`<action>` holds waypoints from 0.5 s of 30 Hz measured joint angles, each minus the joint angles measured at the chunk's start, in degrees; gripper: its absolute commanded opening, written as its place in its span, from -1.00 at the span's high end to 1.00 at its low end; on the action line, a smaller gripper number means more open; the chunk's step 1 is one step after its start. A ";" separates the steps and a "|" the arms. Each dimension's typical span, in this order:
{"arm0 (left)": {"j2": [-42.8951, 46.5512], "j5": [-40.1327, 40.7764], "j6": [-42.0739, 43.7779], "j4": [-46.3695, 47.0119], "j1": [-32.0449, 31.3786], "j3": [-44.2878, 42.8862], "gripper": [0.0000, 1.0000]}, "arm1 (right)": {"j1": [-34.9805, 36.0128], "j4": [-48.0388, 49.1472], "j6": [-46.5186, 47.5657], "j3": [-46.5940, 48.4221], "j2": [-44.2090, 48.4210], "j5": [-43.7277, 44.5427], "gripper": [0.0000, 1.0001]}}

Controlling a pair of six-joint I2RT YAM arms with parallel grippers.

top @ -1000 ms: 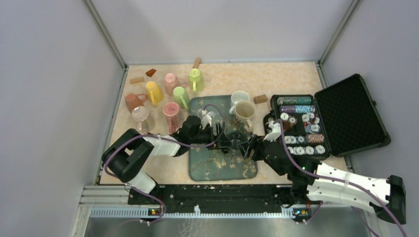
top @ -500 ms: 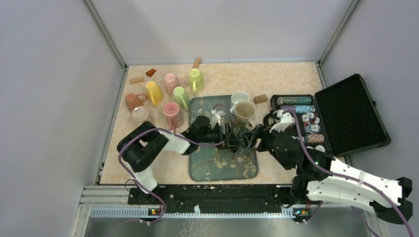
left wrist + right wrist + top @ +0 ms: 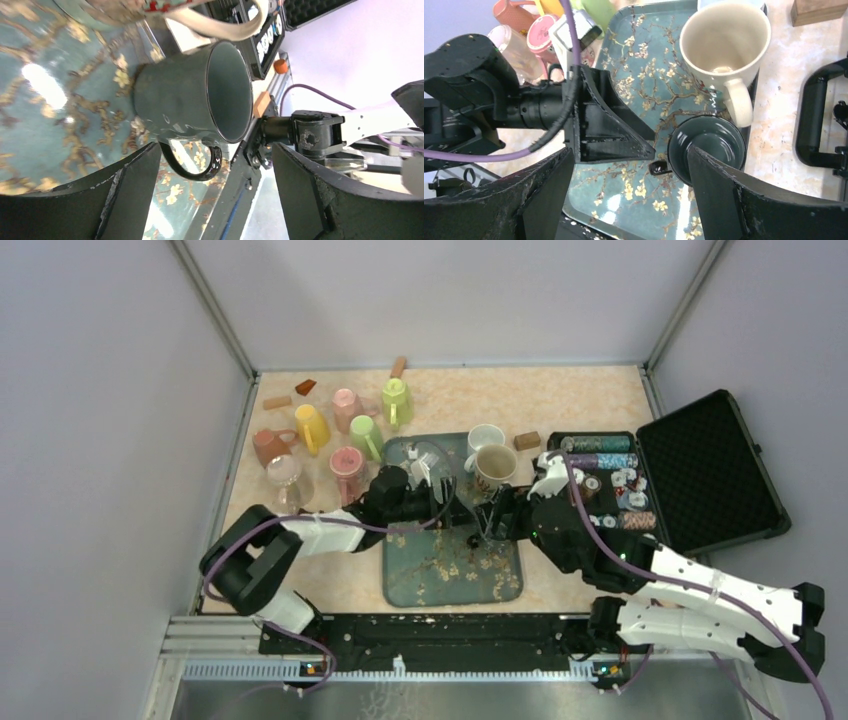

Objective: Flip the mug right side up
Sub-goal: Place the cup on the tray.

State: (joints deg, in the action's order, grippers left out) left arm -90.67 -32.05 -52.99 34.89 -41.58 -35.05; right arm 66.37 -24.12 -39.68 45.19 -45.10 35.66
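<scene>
Pale walls box in a beige marbled table [image 3: 580,400], and dead centre lies the teal blossom-print tray [image 3: 440,575]. On its far right part stands the dark green mug [image 3: 706,142], and my right wrist camera looks straight down into its open mouth, so it sits on its base, rim up. Its glossy handle [image 3: 192,170] sticks out to the near left. Just beyond it, on the far side, is the cream mug [image 3: 724,37], also mouth up, its handle meeting the dark mug's rim, though I can't quite tell if they touch.

My left end effector [image 3: 215,152] comes in low from the left, fingers spread wide, with the green mug just beyond their tips. My right end effector [image 3: 629,152] hangs above the tray, also spread wide and holding nothing.

From overhead both arms crowd the mug and mostly hide it. A cluster of coloured mugs [image 3: 330,435] fills the far left, and an open black case [image 3: 690,475] lies on the right.
</scene>
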 measured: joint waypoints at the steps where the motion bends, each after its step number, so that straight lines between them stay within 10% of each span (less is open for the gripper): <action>1: 1.62 0.33 1.03 -1.40 0.61 0.04 -0.78 | 0.00 0.04 0.17 0.70 -0.61 -0.17 -0.72; 15: 27.58 22.32 17.38 -37.66 7.82 -2.89 -0.87 | -13.18 5.81 4.68 5.18 -12.04 -19.45 -0.87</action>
State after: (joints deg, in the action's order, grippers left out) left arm -63.09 -9.74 -35.62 -2.76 -33.76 -37.93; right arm 53.19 -18.31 -35.00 50.37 -57.14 16.21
